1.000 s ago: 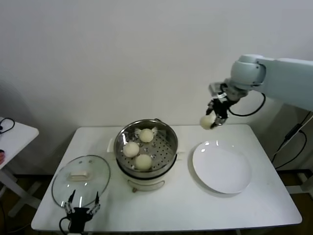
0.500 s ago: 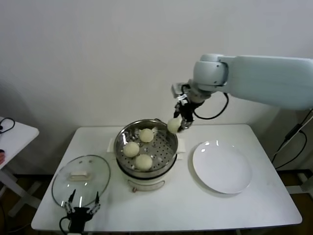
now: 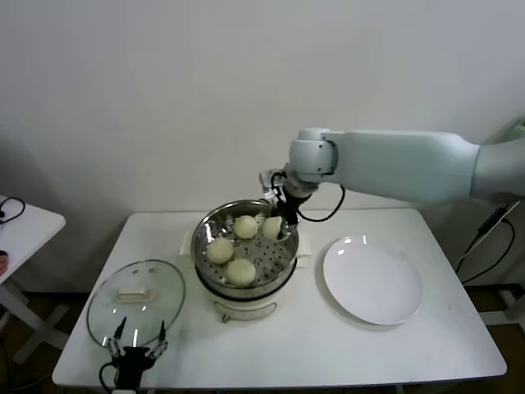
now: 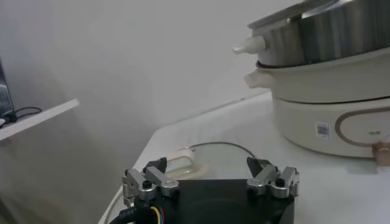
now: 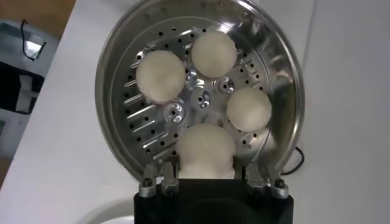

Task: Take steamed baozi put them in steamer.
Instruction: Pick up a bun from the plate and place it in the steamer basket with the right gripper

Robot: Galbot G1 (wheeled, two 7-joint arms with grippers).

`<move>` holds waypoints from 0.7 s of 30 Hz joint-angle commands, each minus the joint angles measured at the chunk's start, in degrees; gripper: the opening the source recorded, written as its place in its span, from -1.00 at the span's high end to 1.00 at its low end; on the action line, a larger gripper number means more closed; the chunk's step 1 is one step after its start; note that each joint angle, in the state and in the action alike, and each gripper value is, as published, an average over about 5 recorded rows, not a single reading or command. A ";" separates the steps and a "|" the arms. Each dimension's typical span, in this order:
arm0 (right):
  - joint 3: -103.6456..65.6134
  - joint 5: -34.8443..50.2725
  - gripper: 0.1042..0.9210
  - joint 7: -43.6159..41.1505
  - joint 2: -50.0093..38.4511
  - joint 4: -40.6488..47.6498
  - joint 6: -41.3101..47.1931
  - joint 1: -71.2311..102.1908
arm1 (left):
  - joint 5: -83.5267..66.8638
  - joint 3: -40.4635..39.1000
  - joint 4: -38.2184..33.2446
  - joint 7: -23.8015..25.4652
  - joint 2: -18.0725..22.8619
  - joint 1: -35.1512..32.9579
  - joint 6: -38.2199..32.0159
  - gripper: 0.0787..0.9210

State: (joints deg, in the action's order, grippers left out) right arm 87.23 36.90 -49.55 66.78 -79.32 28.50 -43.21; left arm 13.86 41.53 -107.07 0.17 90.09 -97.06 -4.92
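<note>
Your right hand (image 3: 281, 227) has swung in from above the plate and now sits low over the far right part of the steamer (image 3: 207, 223), its fingers clamped on a bun (image 3: 272, 227). Seen from the right wrist, that held bun (image 5: 206, 151) fills the space between the fingers, right above the holed tray, with the steamer (image 5: 277, 79) rim all around. Three more buns lie on the tray: one at the back (image 3: 245, 226), one on the left (image 3: 219, 250), one at the front (image 3: 239, 271). They sit close around the tray's middle, so the held bun hangs over the one open quarter, near its neighbours.

Beside the steamer on the right you have the white plate (image 3: 372, 280), bare. On the left lies the glass lid (image 3: 136, 301), flat on the tabletop (image 3: 328, 349). Your left hand (image 3: 137, 343) waits at the near edge by that lid, its fingers spread apart and holding nothing
</note>
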 commanded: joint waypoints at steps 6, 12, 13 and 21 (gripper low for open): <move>-1.85 -4.29 -0.20 0.84 2.15 3.44 0.21 8.42 | 0.30 0.30 0.61 -0.08 0.05 -0.01 -0.23 -0.77; -1.70 -6.23 -0.22 0.82 2.19 3.88 -0.32 9.11 | 0.40 0.33 0.79 -0.15 0.06 0.06 -0.35 -0.77; -1.62 -6.58 -0.23 0.83 2.25 3.99 -0.45 9.14 | 0.40 0.33 0.79 -0.15 0.06 0.08 -0.36 -0.77; -1.73 -7.15 -0.35 0.90 2.84 4.48 -0.82 9.51 | 0.29 0.33 0.72 -0.16 0.07 0.15 -0.38 -0.77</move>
State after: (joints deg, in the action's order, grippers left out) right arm 85.71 31.09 -48.76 69.32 -75.32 27.77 -35.02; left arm 14.15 41.86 -106.34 0.04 90.10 -96.93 -5.26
